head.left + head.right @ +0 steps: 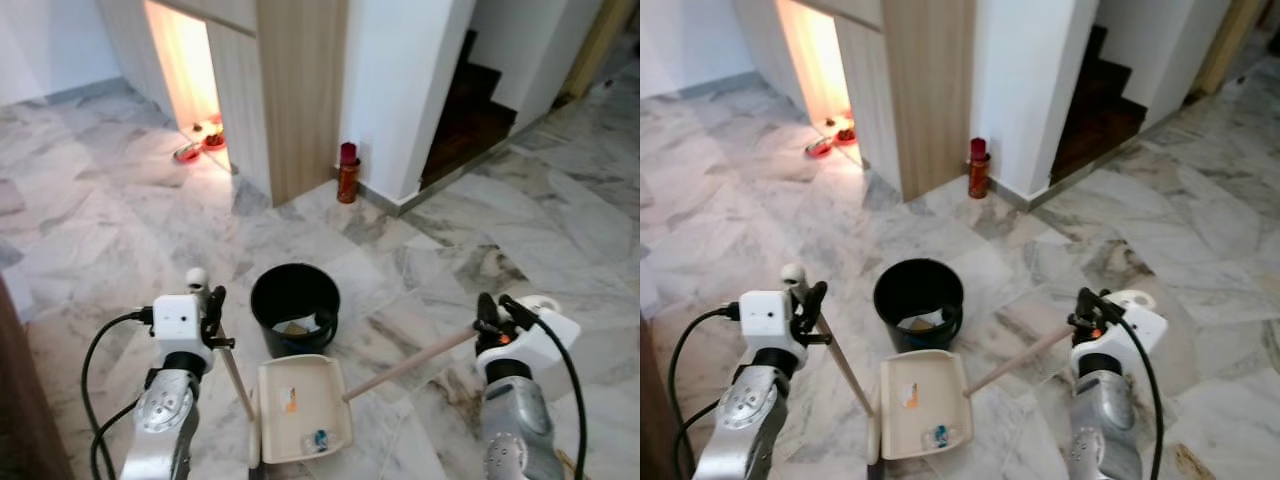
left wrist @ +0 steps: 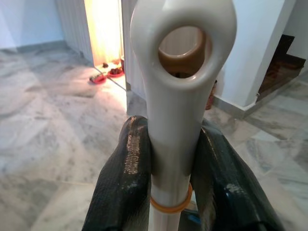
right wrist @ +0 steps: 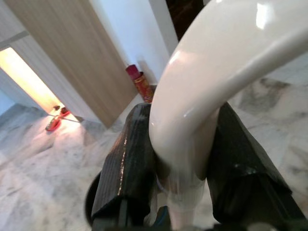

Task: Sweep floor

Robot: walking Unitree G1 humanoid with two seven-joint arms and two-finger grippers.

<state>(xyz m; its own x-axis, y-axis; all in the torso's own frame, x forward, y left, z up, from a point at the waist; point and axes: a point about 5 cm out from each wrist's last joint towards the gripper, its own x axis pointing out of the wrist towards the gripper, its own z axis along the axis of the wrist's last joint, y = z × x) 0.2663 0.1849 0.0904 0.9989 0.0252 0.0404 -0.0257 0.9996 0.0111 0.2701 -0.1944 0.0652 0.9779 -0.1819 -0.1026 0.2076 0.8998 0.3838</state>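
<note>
A cream dustpan (image 1: 300, 405) lies on the marble floor just in front of a black bucket (image 1: 295, 305); small bits of debris lie in the pan and some rubbish sits in the bucket. My right gripper (image 1: 497, 312) is shut on the white curved end (image 3: 207, 62) of the dustpan's long stick (image 1: 405, 368), which slants down to the pan's right edge. My left gripper (image 1: 212, 300) is shut on the white looped top (image 2: 183, 96) of a broom handle (image 1: 235, 380), which runs down past the pan's left edge. The broom's head is beside the pan's left edge.
A red bottle (image 1: 347, 172) stands at the foot of the white wall (image 1: 400, 90), beside a wooden panel (image 1: 300, 90). Dark stairs (image 1: 470, 110) rise at the back right. Red bowls (image 1: 200, 145) sit in a lit opening at the back left. Black cables hang from both wrists.
</note>
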